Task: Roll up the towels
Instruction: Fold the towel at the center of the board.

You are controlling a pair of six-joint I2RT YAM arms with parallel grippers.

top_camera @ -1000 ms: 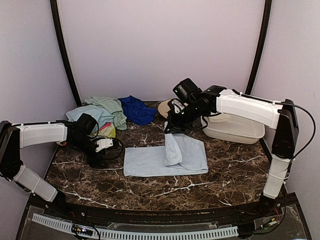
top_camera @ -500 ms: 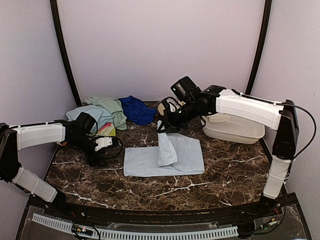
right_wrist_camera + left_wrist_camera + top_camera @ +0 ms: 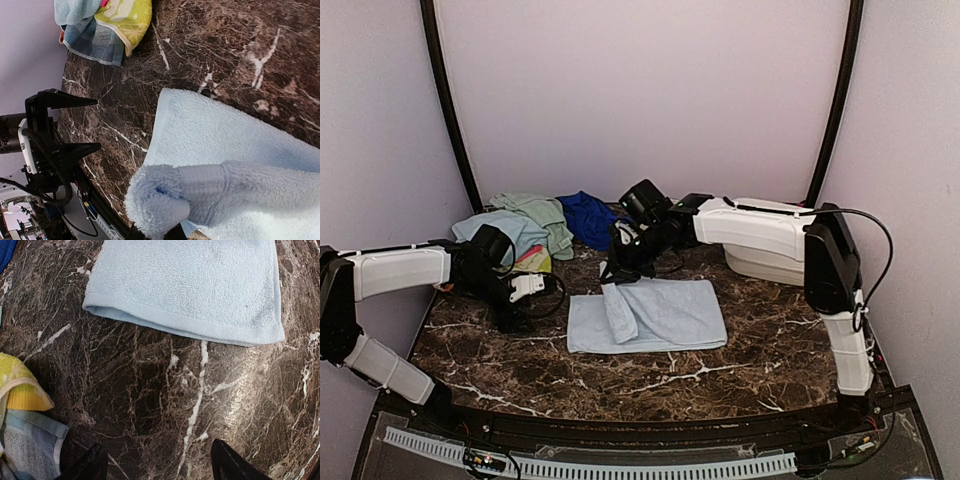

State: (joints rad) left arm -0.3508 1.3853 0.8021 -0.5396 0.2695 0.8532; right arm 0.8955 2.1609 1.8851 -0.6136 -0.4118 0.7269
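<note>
The right gripper [image 3: 616,273] is pinched on a raised fold of the light blue towel [image 3: 672,315], seemingly near its far left edge, while the rest lies flat. The left gripper [image 3: 159,466] hovers spread and empty just left of that towel. The other towels [image 3: 525,232] are heaped beyond its left end.

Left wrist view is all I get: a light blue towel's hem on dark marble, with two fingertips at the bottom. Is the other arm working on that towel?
Observer: Yes. The right gripper is shut on a fold of the light blue towel and holds it up over the towel's left part.
Operator: Does the left gripper touch the towel?
Observer: No. The left gripper is open and stands apart from the towel's left edge.
Operator: Are more towels waiting?
Observer: Yes. A pile of towels lies at the back left, with a royal blue towel beside it.
</note>
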